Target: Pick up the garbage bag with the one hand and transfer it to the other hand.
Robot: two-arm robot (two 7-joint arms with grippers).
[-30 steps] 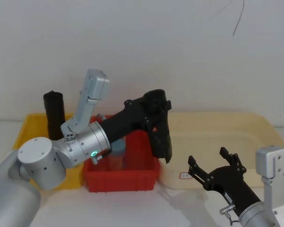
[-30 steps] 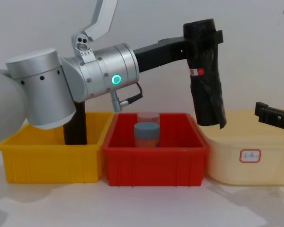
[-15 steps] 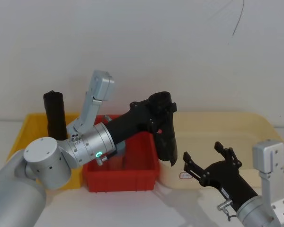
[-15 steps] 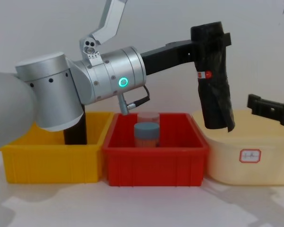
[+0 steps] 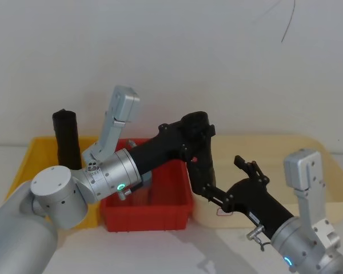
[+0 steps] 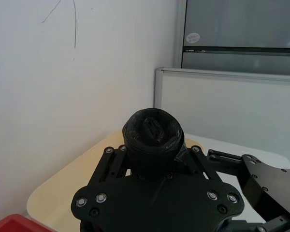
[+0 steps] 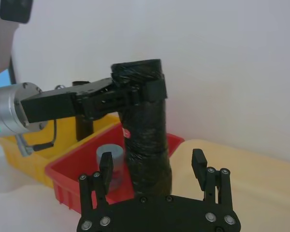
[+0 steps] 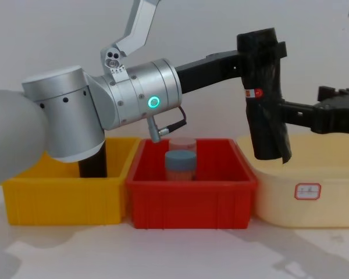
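Since the right gripper is spread wide but not yet around the garbage bag, I'd say the job right now is reaching further in, not closing yet. From the right wrist view the roll sits pretty much centred ahead of the open fingers, down on its lower half, below the little red-and-white label, though I can't tell if either finger is touching the plastic yet. My take: close slow and square across the roll; that glossy film looks slippery and squashy, so a bite a bit higher, nearer the label, seems safer than the loose bottom end. Next out, the left gripper is clamped round the top end of the bag, which hangs nearly upright in the air, leaning a touch, above where the red bin meets the cream tray. Don't let that one release until the right has clearly squeezed in, or the roll probably drops into the tray or clips the bin's rim. Further back, the blue-capped jar in the red bin and the taller black roll in the yellow bin sit well apart from all this.
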